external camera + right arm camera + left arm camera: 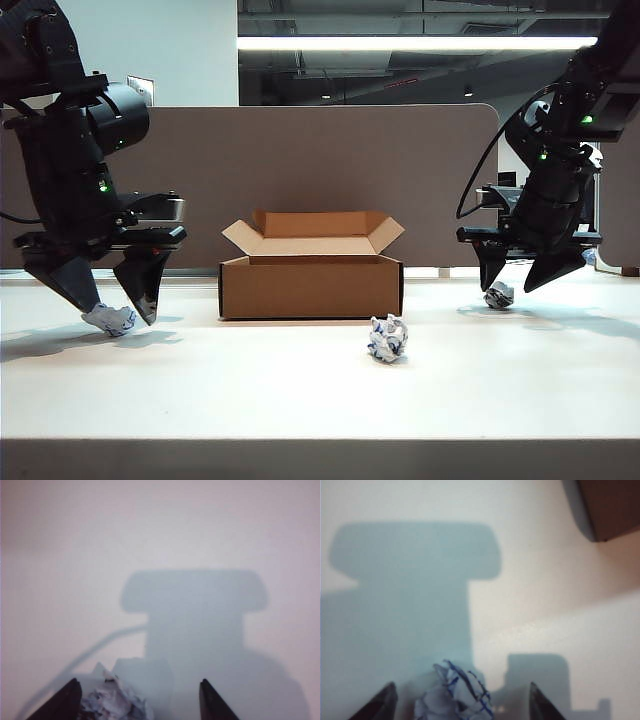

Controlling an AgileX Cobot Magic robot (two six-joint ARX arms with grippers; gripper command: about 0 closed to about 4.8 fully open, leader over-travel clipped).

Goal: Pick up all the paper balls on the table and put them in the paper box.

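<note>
The left gripper [107, 308] has its jaws apart, with one ball [454, 695] between them on the table [300, 390]. The right gripper [512, 283] is also spread, a second ball [116, 702] between its fingers. The third ball [387, 338] lies between both grippers, before the box [311, 285].

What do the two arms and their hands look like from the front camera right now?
Both arms are matte black with bulky rounded joint housings and small green indicator lights. The left hand and right hand each end in two dark, wedge-shaped pointed fingers beneath a flat crossbar. A black cable loops beside the right arm. No printed markings are legible.
</note>
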